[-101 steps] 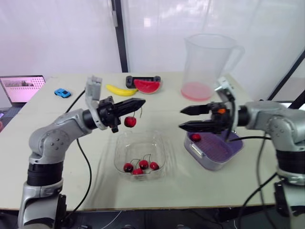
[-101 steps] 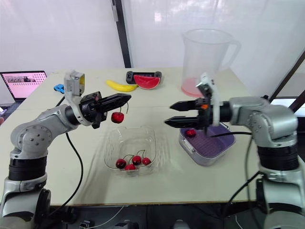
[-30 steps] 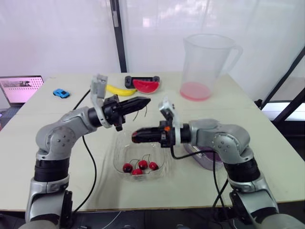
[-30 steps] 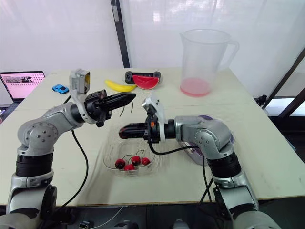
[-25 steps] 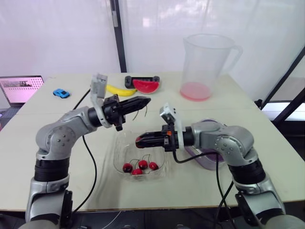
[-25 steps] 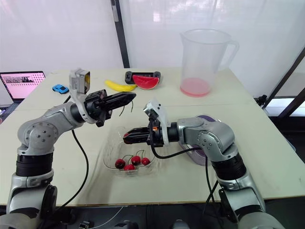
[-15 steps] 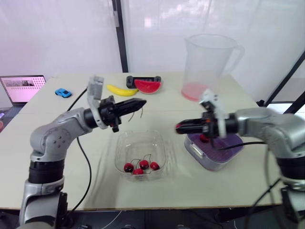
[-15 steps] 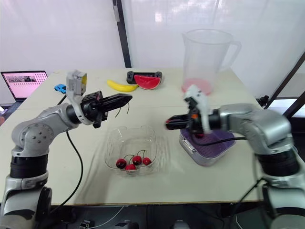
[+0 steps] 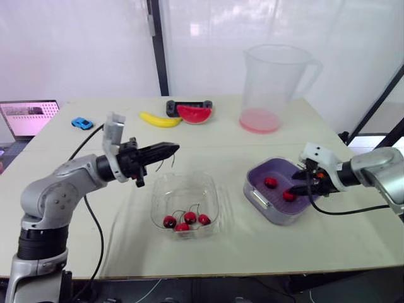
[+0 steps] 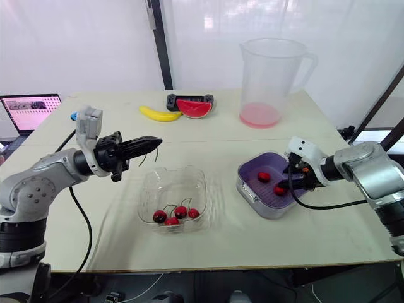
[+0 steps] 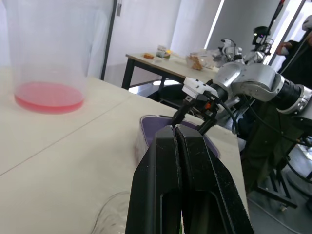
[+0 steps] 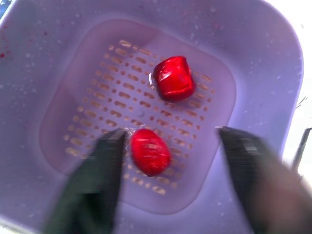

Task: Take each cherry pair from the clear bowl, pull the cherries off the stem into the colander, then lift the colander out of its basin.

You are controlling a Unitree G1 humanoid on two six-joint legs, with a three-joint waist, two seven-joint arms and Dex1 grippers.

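Note:
My left gripper (image 9: pixel 174 149) hangs above the table left of the clear bowl (image 9: pixel 158 189), shut on a thin bare stem (image 10: pixel 154 155) that droops from its tips. In the left wrist view the left gripper (image 11: pixel 175 129) has its fingers pressed together. Several red cherries (image 9: pixel 187 220) with stems lie in the bowl. The purple colander (image 9: pixel 260 175) sits in its grey basin (image 9: pixel 255 201) and holds two loose cherries (image 12: pixel 173 78) (image 12: pixel 149 151). My right gripper (image 12: pixel 171 132) stands open low over the colander, one finger on each side of the nearer cherry.
A tall clear pitcher (image 9: pixel 274 88) with pink liquid stands behind the colander. A banana (image 9: pixel 160 119), a watermelon slice (image 9: pixel 195 113) and a black controller (image 9: pixel 189 105) lie at the back. A blue toy car (image 9: pixel 82 123) and a laptop (image 9: pixel 28 117) are far left.
My right gripper carried a cherry from beside the left gripper to the colander and let it go; two cherries lie there now. The left gripper drew back left with the stem.

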